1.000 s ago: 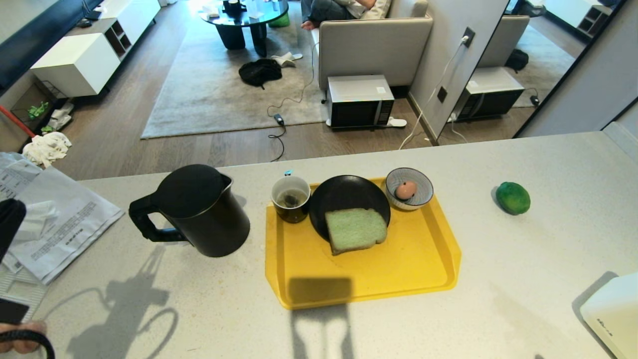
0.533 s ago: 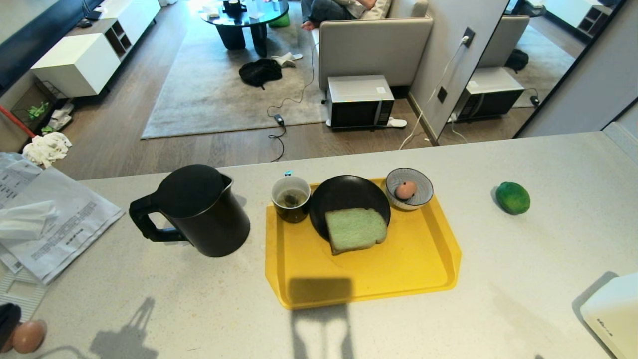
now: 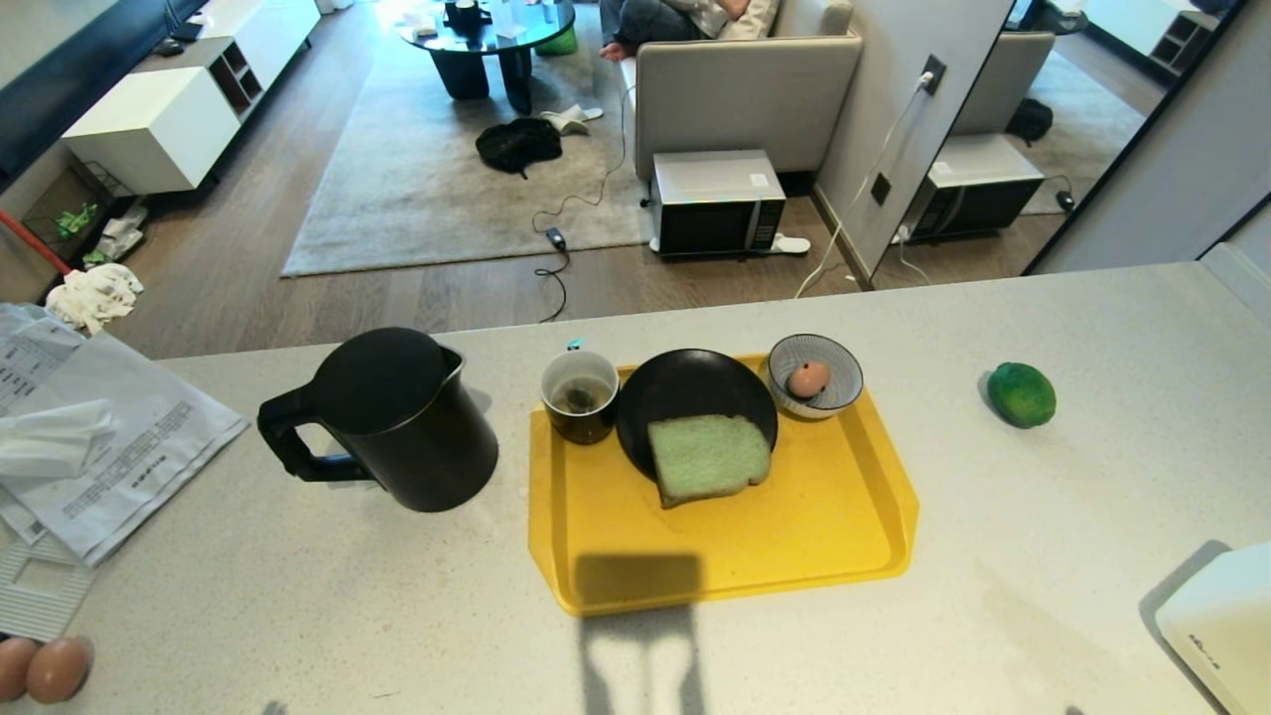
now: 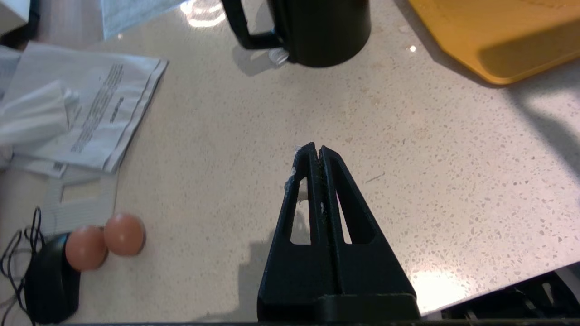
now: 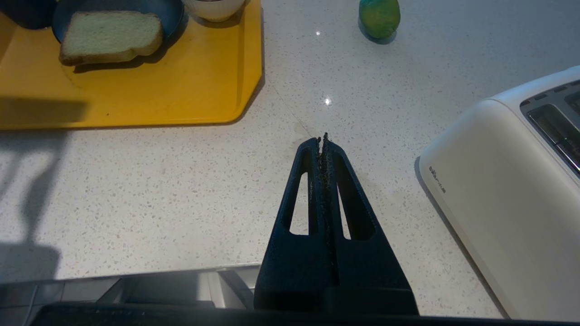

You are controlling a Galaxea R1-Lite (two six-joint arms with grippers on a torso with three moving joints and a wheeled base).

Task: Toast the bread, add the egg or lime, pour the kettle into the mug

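The left gripper, fingers pressed together on nothing, is hanging over the near left counter, having left the head view where it showed a second ago; the two brown eggs it covered are now lying bare. The right gripper, likewise closed and empty, is staying near the toaster. Farther off, nothing has shifted: the bread is lying on the black plate on the yellow tray, the mug and the egg flanking it, the kettle left, the lime right.

Closed right claw over counter, btwn tray & toaster.
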